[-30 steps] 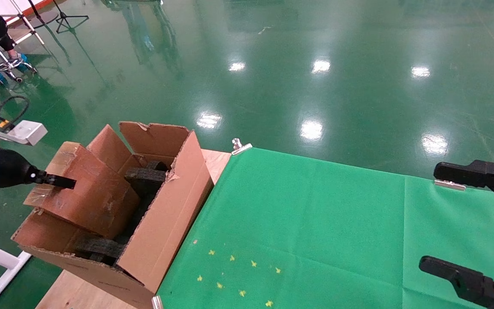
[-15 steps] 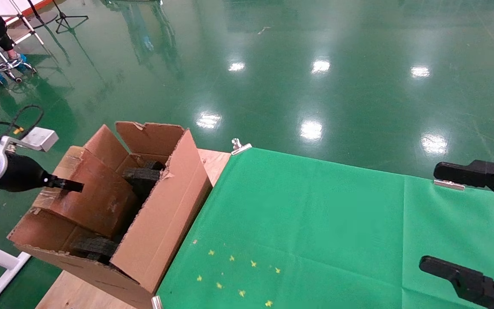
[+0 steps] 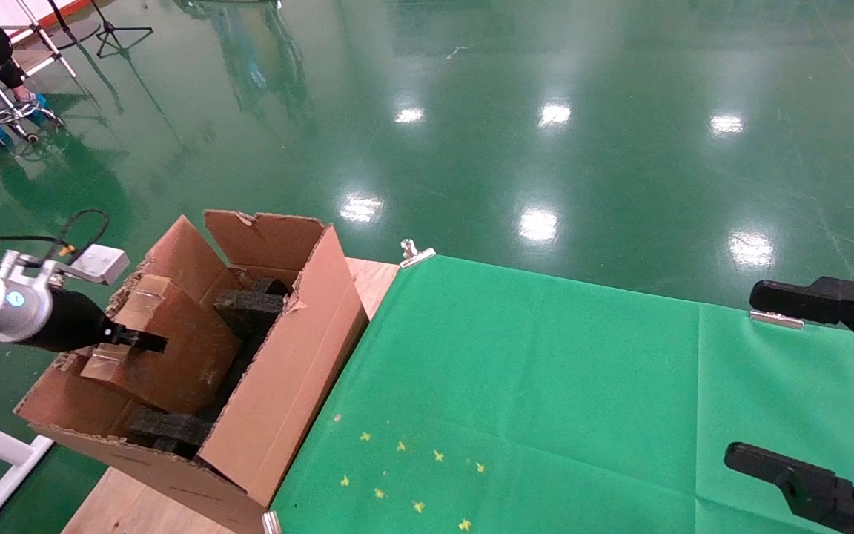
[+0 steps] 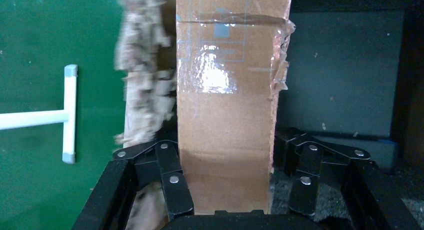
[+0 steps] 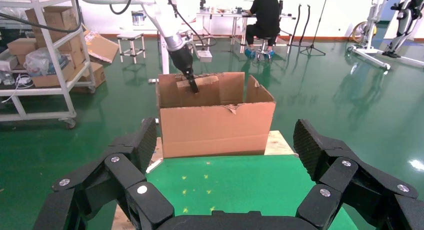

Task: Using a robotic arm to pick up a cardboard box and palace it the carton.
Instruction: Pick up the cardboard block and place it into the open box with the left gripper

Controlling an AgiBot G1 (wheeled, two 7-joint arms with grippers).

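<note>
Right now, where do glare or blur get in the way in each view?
Head view: ceiling lights glare in white patches off the glossy green floor; the carton reads clearly. Left wrist view: clear tape on the cardboard box in the left claw glares white, and the torn carton edge beside it is smeared. Right wrist view: sharp, no glare.

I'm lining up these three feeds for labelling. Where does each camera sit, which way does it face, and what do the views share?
Head view: on the head, looking down at the carton; left gripper and right gripper show.
Left wrist view: on the left arm, facing down the clamped cardboard box; its black fingers show.
Right wrist view: on the parked right arm, facing the carton's side across the green cloth.
Shared: all show the cardboard box.
</note>
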